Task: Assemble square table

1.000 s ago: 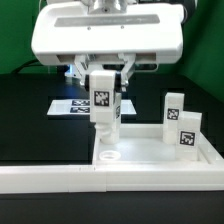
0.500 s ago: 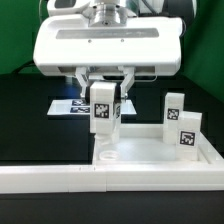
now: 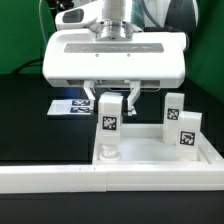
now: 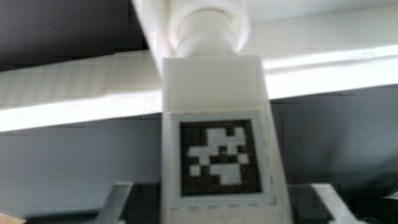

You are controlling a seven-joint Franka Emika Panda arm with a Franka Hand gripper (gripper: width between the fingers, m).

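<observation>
Nearby, two legs (image 3: 178, 122) upright.

White tagged plastic leg (image 3: 108, 127) stands upright in the square white tray-like top's (image 3: 150, 150) near corner socket. Two more legs (image 3: 181, 122) stand at the exterior view's right. Flat marker board (image 3: 72, 106) lies behind.

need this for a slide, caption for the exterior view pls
Gripper lowers a tagged white leg toward a corner socket of the square top; two legs already stand in other corners.

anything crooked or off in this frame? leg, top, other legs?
Nothing stands out. The held leg hangs upright between the fingers over the near corner socket of the top, its lower end at or in the socket; whether it is seated can't be told. Two fitted legs stand upright on the exterior view's right. No damage visible.
</observation>
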